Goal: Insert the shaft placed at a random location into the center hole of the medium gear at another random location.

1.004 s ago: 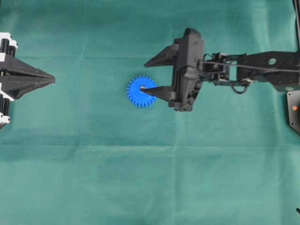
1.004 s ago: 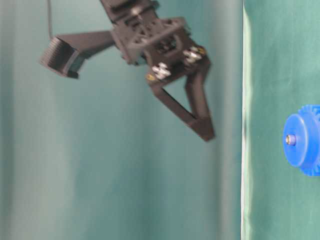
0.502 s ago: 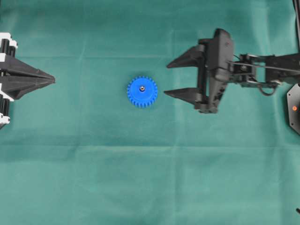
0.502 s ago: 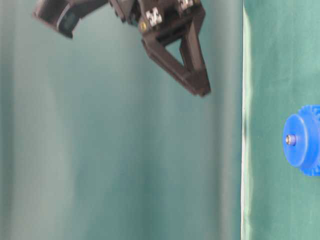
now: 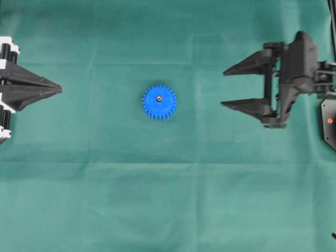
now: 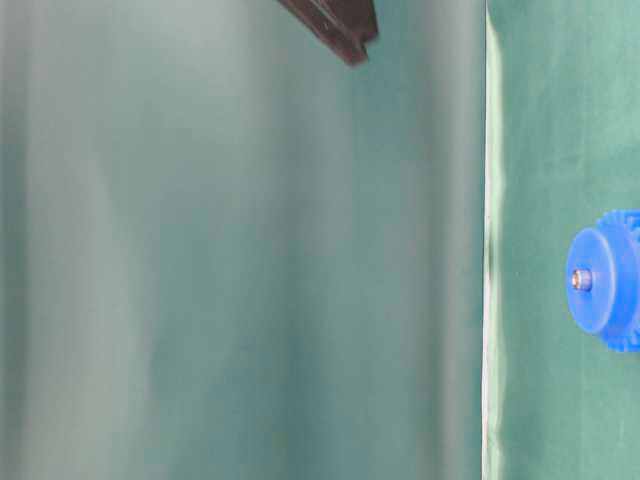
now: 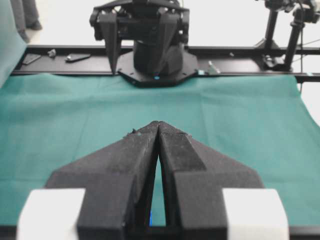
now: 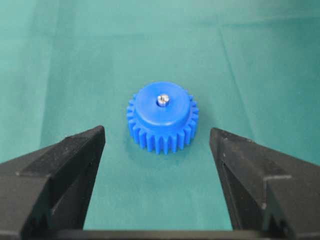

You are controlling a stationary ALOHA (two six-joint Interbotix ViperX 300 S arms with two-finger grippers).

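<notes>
The right gripper (image 5: 227,87) is held level at the right side with its jaws spread wide and nothing between them, while the left gripper (image 5: 59,90) is kept at the left edge, jaws pressed together.

You're looking along the left gripper (image 7: 158,127), its two black fingers (image 7: 125,160) pressed together at the tips, above the green cloth (image 7: 240,120). Across the cloth stands the right gripper (image 7: 145,30) (its fingers hanging spread apart).
</notes>
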